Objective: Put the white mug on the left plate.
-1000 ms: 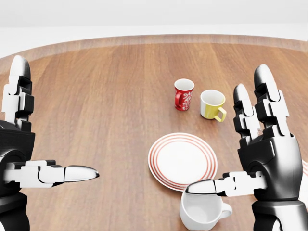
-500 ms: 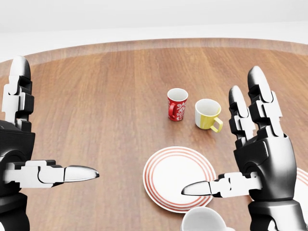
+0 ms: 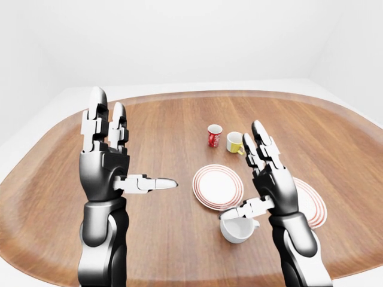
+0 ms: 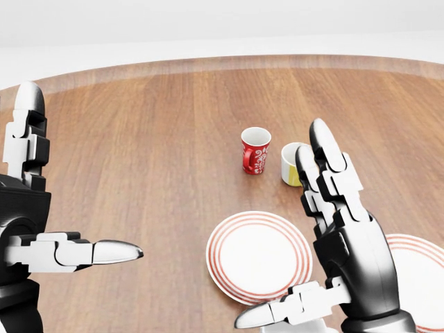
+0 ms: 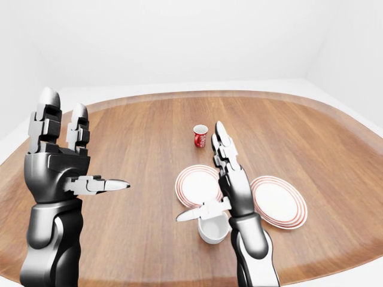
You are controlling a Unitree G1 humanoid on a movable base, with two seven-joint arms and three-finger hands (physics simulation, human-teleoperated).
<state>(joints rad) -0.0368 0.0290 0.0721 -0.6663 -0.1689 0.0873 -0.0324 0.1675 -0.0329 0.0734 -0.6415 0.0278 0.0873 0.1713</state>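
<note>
Standing upright near the bottom of the left-eye view, the white mug is a smooth, glossy cup with a small loop handle on its right side, resting on the surface, a broad rounded slab of reddish wood grain with a paler rim. The right hand, of jointed black and silver segments, hangs just above the mug with fingers upright and close together and thumb stretched out over the mug's rim; whether it touches cannot be told. The left plate, round and white with thin red rings, lies just above the mug in that view, bare. The right plate matches it. A red patterned cup and a yellow mug stand side by side beyond. The left hand is raised, fingers apart, holding nothing.
</note>
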